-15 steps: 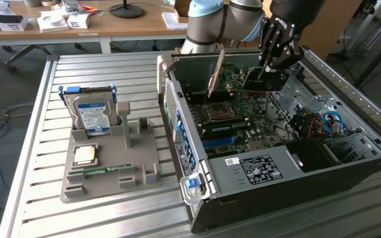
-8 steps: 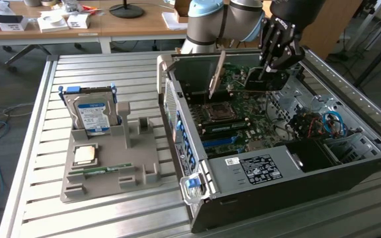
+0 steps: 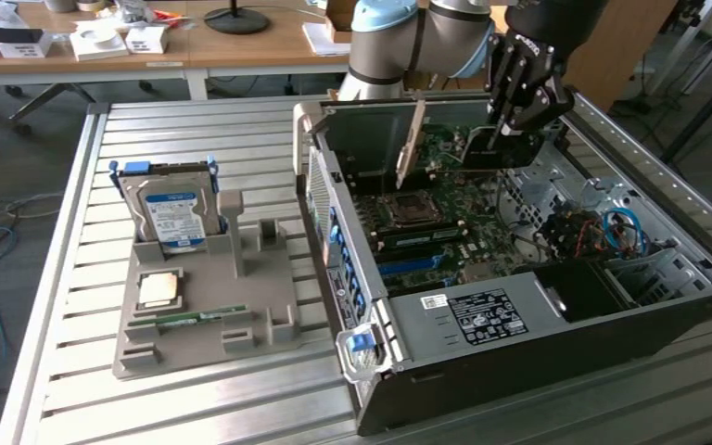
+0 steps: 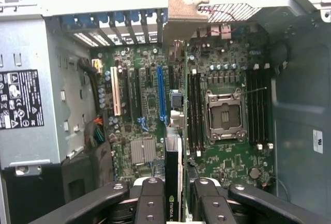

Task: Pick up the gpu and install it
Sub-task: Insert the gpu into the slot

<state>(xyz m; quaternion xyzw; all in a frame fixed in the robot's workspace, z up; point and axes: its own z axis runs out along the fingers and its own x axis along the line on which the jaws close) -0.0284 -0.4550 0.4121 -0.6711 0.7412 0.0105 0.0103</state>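
Note:
The gpu (image 4: pixel 174 193) stands on edge between my gripper's (image 4: pixel 176 203) two black fingers (image 4: pixel 150 200), and a logo shows on its black top edge. Its thin edge runs away from the fingers over the green motherboard (image 4: pixel 139 105), between the expansion slots and the CPU socket (image 4: pixel 223 115). The gripper is shut on the card. In the exterior view the gripper (image 3: pixel 495 153) hangs above the open computer case (image 3: pixel 653 278), above the motherboard's far part. A narrow tan upright strip, the gpu's bracket, stands at the gripper's left.
A grey holder (image 3: pixel 208 297) on the slatted table carries a silver hard drive (image 3: pixel 171 213), a small square chip (image 3: pixel 158 289) and a green memory stick (image 3: pixel 189 320). The power supply (image 3: pixel 480 315) fills the case's near corner. Cables (image 3: pixel 603 232) lie at the exterior view's right.

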